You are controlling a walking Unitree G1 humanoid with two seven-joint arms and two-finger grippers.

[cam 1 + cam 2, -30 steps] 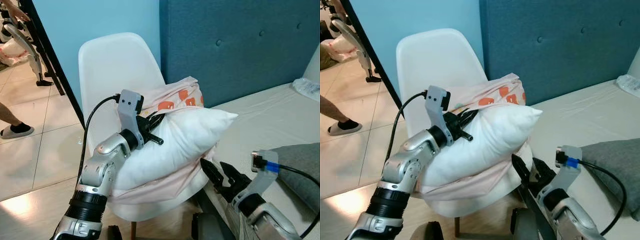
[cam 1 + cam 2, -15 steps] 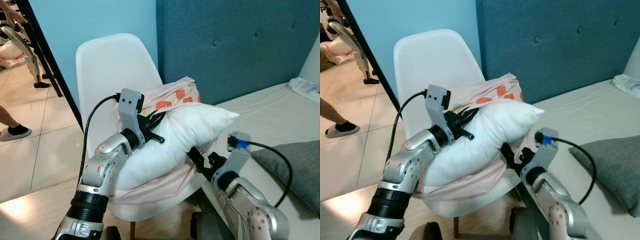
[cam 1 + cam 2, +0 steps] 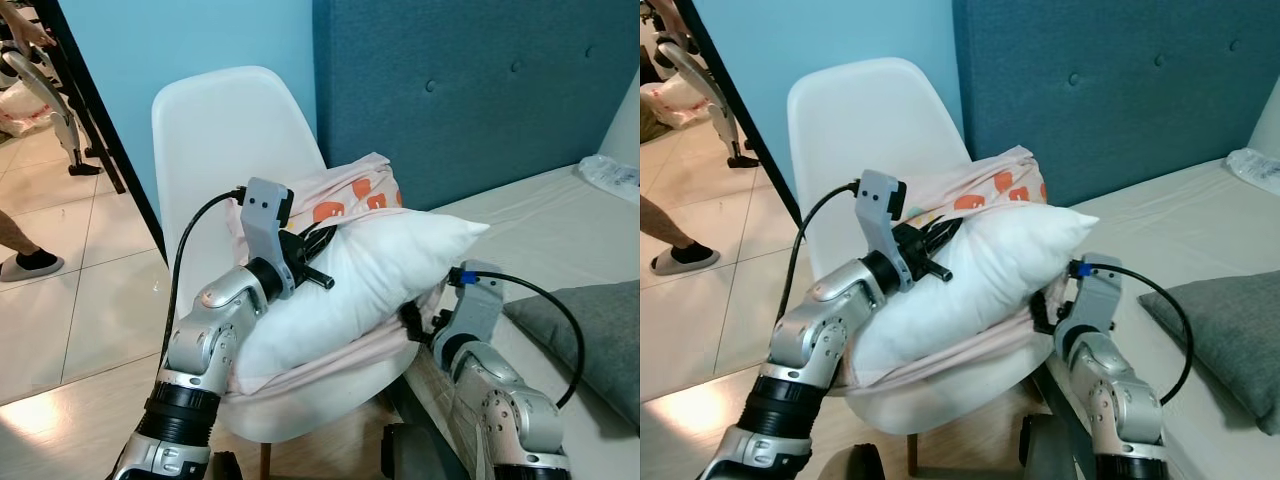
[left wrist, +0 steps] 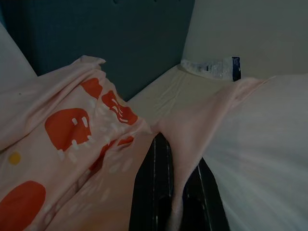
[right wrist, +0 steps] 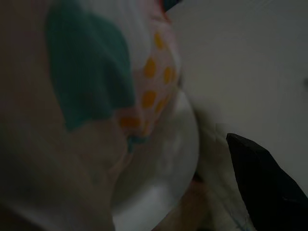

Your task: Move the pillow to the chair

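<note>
Nearest to you, the two silver arms are reaching forward and up toward the chair. Your left gripper is pressing against the near-left upper side of the pillow, and in the left wrist view its two black fingers are lying close together with a fold of pink cloth pinched between them. Your right gripper is tucking in under the pillow's lower right edge, beside the chair seat; its jaws are apart, with one finger clear of the fabric. The pillow is lying on the seat of the chair, a plump, soft white cushion with a smooth cover. Its long axis is running from the near left, by your left arm, to the far right, where a pointed corner is sticking out toward the bed. Under and behind it a thin, wrinkled pale pink pillowcase with orange blotches is bunching up. The chair is a smooth, rounded white plastic shell with a tall curved back. To its right, the bed is wearing a flat cream sheet with a grey cushion on it. Farthest off, a padded, button-tufted teal headboard is standing against a light blue wall.
</note>
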